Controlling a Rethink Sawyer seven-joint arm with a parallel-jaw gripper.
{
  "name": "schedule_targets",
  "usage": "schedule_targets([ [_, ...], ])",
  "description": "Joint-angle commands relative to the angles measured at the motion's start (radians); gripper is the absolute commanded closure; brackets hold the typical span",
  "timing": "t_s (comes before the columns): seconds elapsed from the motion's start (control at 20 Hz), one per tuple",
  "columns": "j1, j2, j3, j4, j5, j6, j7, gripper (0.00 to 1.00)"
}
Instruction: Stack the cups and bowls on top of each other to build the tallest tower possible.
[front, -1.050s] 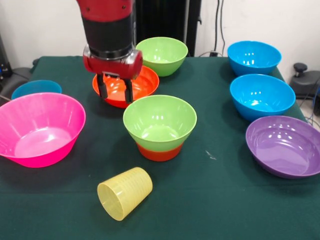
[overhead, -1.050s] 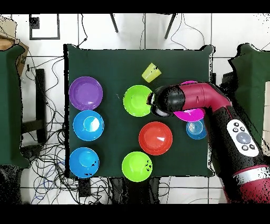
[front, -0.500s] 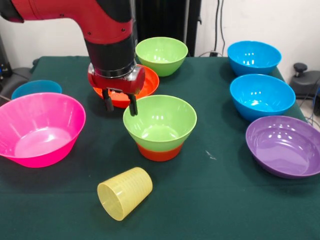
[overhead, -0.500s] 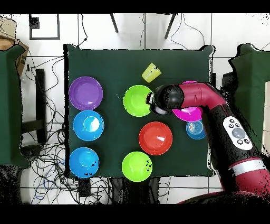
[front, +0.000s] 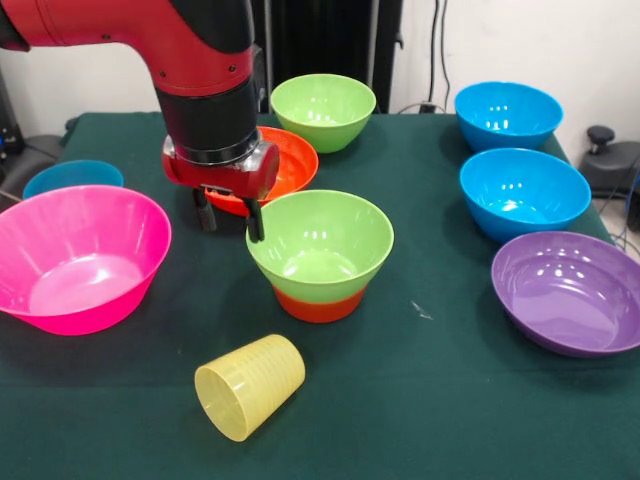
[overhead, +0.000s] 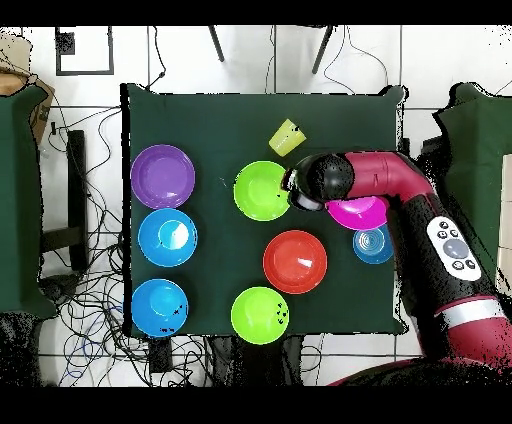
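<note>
The tower is a lime green bowl (front: 320, 245) nested on a small orange bowl (front: 318, 303) at mid-table; from above it shows as the green bowl (overhead: 260, 190). My gripper (front: 230, 220) hangs open and empty just left of its rim, in the gap between it and the big pink bowl (front: 75, 260). One fingertip is close to the green rim. The pale-yellow cup (front: 250, 385) lies on its side near the front edge. In the overhead view my arm covers part of the pink bowl (overhead: 362, 212).
A wide orange bowl (front: 290, 160) sits right behind the gripper, with a second green bowl (front: 323, 110) beyond it. Two blue bowls (front: 507, 113) (front: 524, 190) and a purple bowl (front: 570, 290) line the right side. A small blue bowl (front: 72, 177) is behind the pink one.
The gripper has come down in the gap beside the green stack, then shifted slightly toward the pink bowl. No bowl or cup has moved.
</note>
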Motion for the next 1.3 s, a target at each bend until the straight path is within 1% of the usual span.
schedule_targets([
  [0.05, 0.029, 0.035, -0.018, -0.083, -0.030, 0.100, -0.281, 0.00],
  [0.3, 0.020, 0.010, -0.014, -0.058, -0.019, 0.094, -0.277, 0.00],
  [0.4, 0.017, -0.027, -0.013, -0.032, -0.013, 0.102, -0.277, 0.00],
  [0.55, 0.019, -0.110, -0.014, 0.036, 0.001, 0.109, -0.249, 0.00],
  [0.6, 0.023, -0.121, -0.015, 0.047, 0.003, 0.107, -0.238, 0.00],
  [0.75, 0.040, -0.090, -0.022, 0.028, -0.007, 0.086, -0.211, 0.00],
  [0.85, 0.047, -0.082, -0.029, 0.033, -0.019, 0.067, -0.197, 0.00],
  [1.05, 0.044, -0.094, -0.029, 0.051, -0.015, 0.062, -0.195, 0.00],
  [1.3, 0.041, -0.087, -0.027, 0.046, -0.013, 0.064, -0.206, 0.00],
])
